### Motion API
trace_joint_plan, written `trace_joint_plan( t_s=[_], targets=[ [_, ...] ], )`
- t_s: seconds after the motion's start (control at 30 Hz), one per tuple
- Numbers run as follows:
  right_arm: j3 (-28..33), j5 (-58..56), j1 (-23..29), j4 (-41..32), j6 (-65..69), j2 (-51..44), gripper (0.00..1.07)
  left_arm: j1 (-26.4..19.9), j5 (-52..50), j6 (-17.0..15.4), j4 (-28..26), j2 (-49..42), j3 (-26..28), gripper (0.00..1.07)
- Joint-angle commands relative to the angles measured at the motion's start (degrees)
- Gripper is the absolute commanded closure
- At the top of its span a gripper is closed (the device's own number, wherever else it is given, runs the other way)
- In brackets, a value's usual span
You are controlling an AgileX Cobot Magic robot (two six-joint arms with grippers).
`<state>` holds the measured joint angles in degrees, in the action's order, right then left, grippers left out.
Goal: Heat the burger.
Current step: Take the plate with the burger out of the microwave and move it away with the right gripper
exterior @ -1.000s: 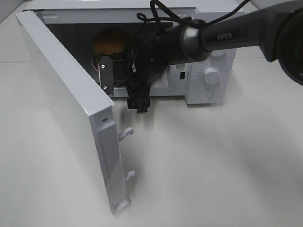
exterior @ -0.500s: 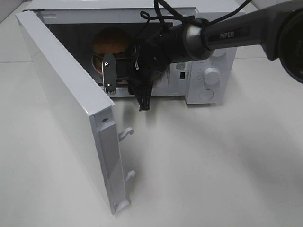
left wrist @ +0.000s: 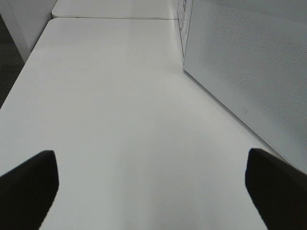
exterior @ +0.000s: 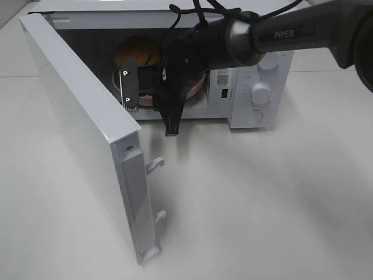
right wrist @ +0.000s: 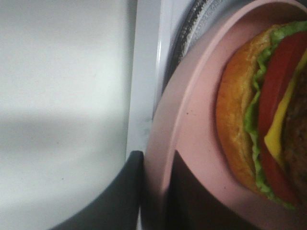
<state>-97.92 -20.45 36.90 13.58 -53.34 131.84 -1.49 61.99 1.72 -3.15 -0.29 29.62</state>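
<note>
At the microwave [exterior: 256, 87] mouth, the right pincer [right wrist: 156, 191] pinches the pink plate [right wrist: 192, 120] rim under the burger [right wrist: 268, 115], the left pincer [left wrist: 153, 187] spread; seemingly mid-loading, next needing release and door [exterior: 87, 134] closing.

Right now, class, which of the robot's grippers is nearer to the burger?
The right. Its gripper is at the open microwave, fingers closed on the rim of the pink plate holding the burger. The left gripper hangs open over bare table, outside the microwave door.
</note>
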Motion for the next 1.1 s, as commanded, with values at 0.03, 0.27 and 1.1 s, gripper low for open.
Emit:
trace_joint_plan(
  t_s=[0.03,0.27,1.1],
  targets=[
    [0.2,-5.2,0.6,-2.8,-1.5,-1.4,1.07,-0.1,-0.6,0.1,-0.1,-0.2,0.0,0.09],
    [0.3,-9.1,1.9,-6.2,-9.3,-3.6,1.07,-0.1,-0.6,0.1,-0.1,-0.2,0.0,0.09],
    [10.5,-8.1,2.6,1.2,-9.2,-14.7,1.07,-0.1,-0.6,0.1,-0.1,-0.2,0.0,0.09]
  ],
)
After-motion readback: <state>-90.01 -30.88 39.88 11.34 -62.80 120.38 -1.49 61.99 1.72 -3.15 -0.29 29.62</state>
